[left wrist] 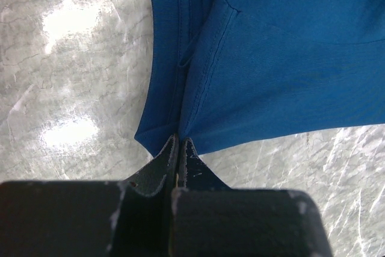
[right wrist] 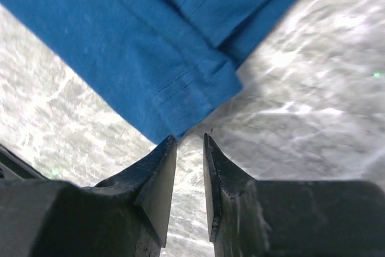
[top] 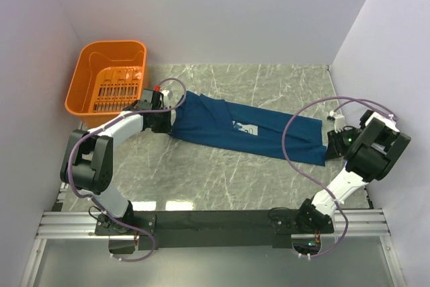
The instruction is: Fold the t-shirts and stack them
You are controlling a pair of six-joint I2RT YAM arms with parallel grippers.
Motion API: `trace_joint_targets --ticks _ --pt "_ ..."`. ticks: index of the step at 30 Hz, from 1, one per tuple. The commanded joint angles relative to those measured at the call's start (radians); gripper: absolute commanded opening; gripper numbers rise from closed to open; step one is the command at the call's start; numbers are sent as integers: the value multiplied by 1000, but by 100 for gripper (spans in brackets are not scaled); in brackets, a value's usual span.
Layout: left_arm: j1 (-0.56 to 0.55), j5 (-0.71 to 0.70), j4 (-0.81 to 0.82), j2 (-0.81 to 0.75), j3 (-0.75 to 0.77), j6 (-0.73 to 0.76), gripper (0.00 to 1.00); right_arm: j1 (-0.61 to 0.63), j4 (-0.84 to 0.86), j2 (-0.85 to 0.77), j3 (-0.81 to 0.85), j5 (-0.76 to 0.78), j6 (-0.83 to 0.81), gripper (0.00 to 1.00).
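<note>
Print (top: 246,128) on t-shirt (top: 201,122) too small to read.

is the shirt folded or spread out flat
Partly folded: the shirt lies as a long narrow strip with layered edges, not a compact rectangle.

The t-shirt (top: 208,122) before me is dark blue, with a small white print (top: 246,128). The table (top: 269,85) is grey marble with pale veins, the basket (top: 84,85) orange, my cables (top: 285,140) purple.
</note>
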Motion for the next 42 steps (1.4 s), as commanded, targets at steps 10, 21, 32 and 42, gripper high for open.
trace_joint_targets --ticks 10,21,32,42 --pt "7 52 28 -35 7 -1 1 35 68 -7 60 -49 250 33" --pt "10 56 34 -32 10 -1 1 112 -35 70 344 -115 305 33" --pt "12 55 31 -33 18 5 3 233 177 174 401 32 515 36" --pt "13 53 24 -24 44 10 3 261 157 268 528 126 592 36"
